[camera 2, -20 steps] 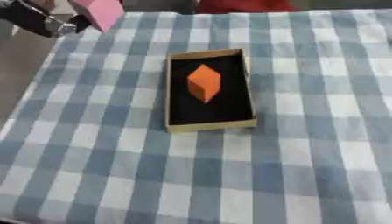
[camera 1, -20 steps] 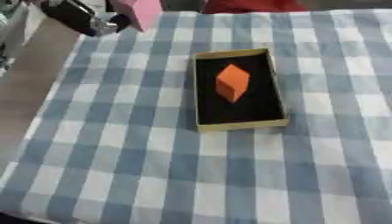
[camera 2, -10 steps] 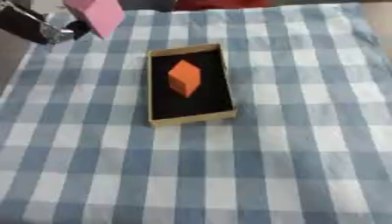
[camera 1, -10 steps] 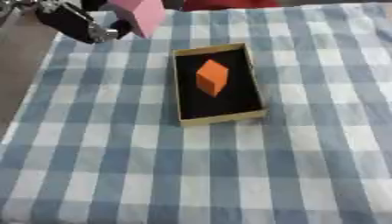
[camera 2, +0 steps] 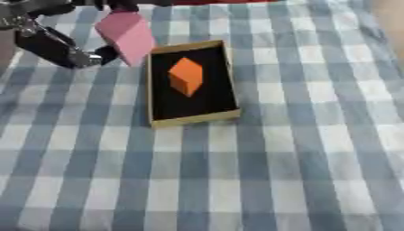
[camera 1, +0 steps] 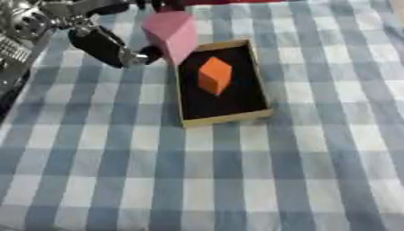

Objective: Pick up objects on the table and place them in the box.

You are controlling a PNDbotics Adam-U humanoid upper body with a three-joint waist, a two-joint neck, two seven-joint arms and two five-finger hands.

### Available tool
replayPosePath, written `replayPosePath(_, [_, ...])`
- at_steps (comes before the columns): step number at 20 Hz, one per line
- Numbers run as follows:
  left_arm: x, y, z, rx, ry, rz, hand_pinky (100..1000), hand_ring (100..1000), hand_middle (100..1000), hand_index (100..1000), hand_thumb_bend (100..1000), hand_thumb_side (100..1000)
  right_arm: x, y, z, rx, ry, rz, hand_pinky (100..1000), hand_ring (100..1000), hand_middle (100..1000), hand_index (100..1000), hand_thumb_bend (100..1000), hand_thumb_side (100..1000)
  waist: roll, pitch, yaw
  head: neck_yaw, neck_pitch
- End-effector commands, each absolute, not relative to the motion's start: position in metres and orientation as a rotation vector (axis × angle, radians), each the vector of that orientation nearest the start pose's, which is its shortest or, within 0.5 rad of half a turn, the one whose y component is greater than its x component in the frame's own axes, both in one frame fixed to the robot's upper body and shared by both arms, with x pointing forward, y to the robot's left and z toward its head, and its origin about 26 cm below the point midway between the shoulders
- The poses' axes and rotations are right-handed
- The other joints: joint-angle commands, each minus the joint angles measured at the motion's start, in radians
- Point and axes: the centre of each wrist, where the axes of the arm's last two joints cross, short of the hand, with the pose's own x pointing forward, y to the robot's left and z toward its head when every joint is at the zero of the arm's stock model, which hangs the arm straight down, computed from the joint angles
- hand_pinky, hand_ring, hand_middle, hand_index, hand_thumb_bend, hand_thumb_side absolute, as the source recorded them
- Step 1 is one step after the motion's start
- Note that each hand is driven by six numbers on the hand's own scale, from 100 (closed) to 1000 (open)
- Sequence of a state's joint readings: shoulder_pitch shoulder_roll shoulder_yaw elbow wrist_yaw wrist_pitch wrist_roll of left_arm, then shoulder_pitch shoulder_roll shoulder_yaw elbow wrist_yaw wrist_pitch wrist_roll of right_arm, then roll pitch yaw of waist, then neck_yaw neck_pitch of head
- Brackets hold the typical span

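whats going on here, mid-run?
The left hand holds a pink block at the far-left corner of the box, not yet released. An orange block already sits inside the box, which lies on the checked tablecloth. The right hand is out of view.

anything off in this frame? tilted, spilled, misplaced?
Nothing spilled or damaged. The box sits slightly askew to the checked cloth, with the orange block inside turned at an angle. The left hand holds the pink block tilted at the box's far-left corner.
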State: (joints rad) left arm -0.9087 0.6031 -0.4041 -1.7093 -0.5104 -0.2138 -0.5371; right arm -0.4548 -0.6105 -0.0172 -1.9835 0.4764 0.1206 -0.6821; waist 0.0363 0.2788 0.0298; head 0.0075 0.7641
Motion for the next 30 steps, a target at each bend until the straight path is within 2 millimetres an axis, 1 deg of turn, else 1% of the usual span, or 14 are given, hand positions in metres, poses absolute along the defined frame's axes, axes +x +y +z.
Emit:
replayPosePath(1, [0.358,0.169,0.313,-0.819,2.315,2.303,585,679,568,726,135,100,0.302,-0.288,0.282,1.598,3.030,0.017,774,738,719,790,112,1000,-0.003,-0.016,0.002,0.007,-0.004])
replayPosePath(5, [0.361,0.159,0.303,-0.838,2.284,2.305,586,685,572,720,180,100,0.301,-0.289,0.281,1.608,3.028,0.033,773,737,718,790,113,1000,-0.002,-0.014,0.008,0.017,-0.011])
replayPosePath(12, [0.374,0.147,0.276,-0.878,2.242,2.340,581,681,570,717,167,100,0.301,-0.289,0.279,1.614,3.029,0.044,771,736,716,789,117,1000,-0.002,-0.008,0.012,0.038,-0.024])
replayPosePath(17, [0.386,0.146,0.259,-0.951,2.255,2.333,576,677,566,714,174,100,0.301,-0.288,0.279,1.610,3.031,0.050,771,735,715,788,119,1000,-0.005,-0.001,0.011,0.052,-0.034])
replayPosePath(20, [0.393,0.145,0.248,-0.990,2.248,2.336,573,675,565,714,178,138,0.302,-0.288,0.280,1.610,3.032,0.053,770,734,714,788,122,1000,-0.007,0.004,0.010,0.057,-0.038])
replayPosePath(23, [0.398,0.143,0.236,-1.014,2.227,2.345,581,683,575,724,185,217,0.302,-0.288,0.279,1.611,3.034,0.056,770,734,713,787,123,1000,-0.009,0.009,0.012,0.061,-0.041])
replayPosePath(26, [0.401,0.141,0.225,-1.031,2.194,2.351,603,707,607,754,217,278,0.302,-0.288,0.279,1.613,3.034,0.059,770,734,713,788,124,1000,-0.011,0.013,0.012,0.064,-0.043])
replayPosePath(28, [0.402,0.141,0.221,-1.041,2.182,2.346,614,718,625,774,231,301,0.301,-0.288,0.279,1.615,3.034,0.060,770,733,713,787,125,1000,-0.012,0.014,0.013,0.063,-0.043])
replayPosePath(30, [0.402,0.140,0.219,-1.044,2.176,2.338,634,739,658,806,264,367,0.301,-0.288,0.279,1.617,3.035,0.061,770,733,713,787,126,1000,-0.012,0.014,0.014,0.061,-0.043])
